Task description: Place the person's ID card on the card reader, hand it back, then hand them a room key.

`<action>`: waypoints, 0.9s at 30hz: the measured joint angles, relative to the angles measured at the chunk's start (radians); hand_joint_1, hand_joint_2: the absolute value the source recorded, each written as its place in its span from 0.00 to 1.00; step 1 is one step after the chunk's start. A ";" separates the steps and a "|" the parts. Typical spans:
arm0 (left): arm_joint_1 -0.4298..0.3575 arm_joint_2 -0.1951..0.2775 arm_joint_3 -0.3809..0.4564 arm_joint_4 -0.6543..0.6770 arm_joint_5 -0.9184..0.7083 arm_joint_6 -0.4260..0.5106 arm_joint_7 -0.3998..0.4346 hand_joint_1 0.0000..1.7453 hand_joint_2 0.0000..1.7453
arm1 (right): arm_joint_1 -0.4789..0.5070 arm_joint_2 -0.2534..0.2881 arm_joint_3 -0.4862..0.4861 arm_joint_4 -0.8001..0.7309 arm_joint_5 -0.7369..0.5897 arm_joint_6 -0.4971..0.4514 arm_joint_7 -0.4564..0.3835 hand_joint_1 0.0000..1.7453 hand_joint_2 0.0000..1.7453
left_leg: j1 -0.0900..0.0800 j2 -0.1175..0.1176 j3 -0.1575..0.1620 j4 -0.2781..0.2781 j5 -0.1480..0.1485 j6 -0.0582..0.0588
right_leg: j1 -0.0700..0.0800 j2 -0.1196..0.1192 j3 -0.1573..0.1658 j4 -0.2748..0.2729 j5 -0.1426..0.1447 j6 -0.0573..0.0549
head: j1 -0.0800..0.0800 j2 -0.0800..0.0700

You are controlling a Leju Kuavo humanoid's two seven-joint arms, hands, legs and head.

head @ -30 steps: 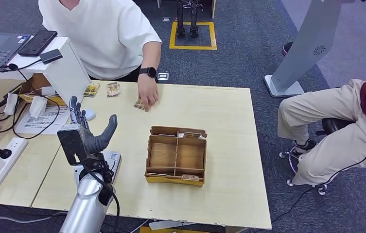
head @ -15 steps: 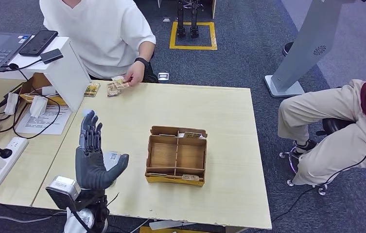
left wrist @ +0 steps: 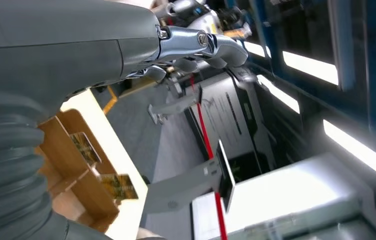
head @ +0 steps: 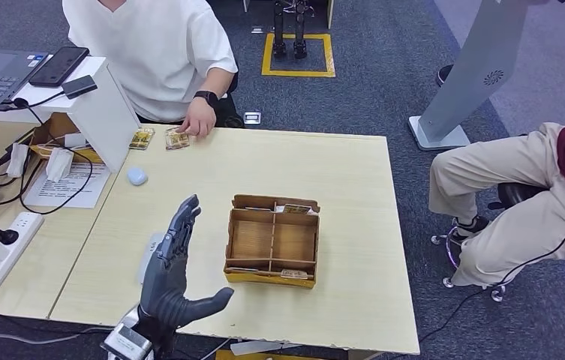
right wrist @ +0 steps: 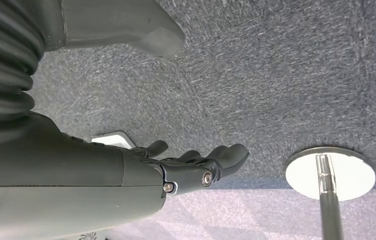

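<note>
Since a moment ago the left hand [head: 170, 277] has moved high over the near edge of the bench [head: 339, 172], still partly hiding the white card reader [head: 149, 255], and the person's hand [head: 196, 120] has drawn back to the far edge. That hand is now resting on the cards [head: 176, 138] lying there, the ID card presumably among them. The left hand is hovering empty with its fingers spread, beside the brown divided box [head: 271, 240] holding room key cards. The right hand [right wrist: 195, 167] is hanging over grey carpet, fingers loosely apart, holding nothing.
</note>
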 joint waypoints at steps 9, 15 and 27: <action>-0.008 0.045 -0.061 0.001 -0.275 0.039 0.044 0.00 1.00 | -0.012 0.000 0.019 0.000 0.002 0.000 0.009 0.00 1.00 | 0.000 0.000 0.000 0.000 0.000 0.000 | 0.000 0.000 0.000 0.000 0.000 0.000 | 0.000 0.000; -0.024 0.062 -0.086 0.015 -0.387 0.070 0.093 0.00 1.00 | -0.015 0.000 0.025 0.000 0.001 0.000 0.014 0.00 1.00 | 0.000 0.000 0.000 0.000 0.000 0.000 | 0.000 0.000 0.000 0.000 0.000 0.000 | 0.000 0.000; -0.046 0.072 -0.104 0.050 -0.546 0.119 0.191 0.00 1.00 | -0.018 0.000 0.025 0.000 0.005 0.000 0.023 0.00 1.00 | 0.000 0.000 0.000 0.000 0.000 0.000 | 0.000 0.000 0.000 0.000 0.000 0.000 | 0.000 0.000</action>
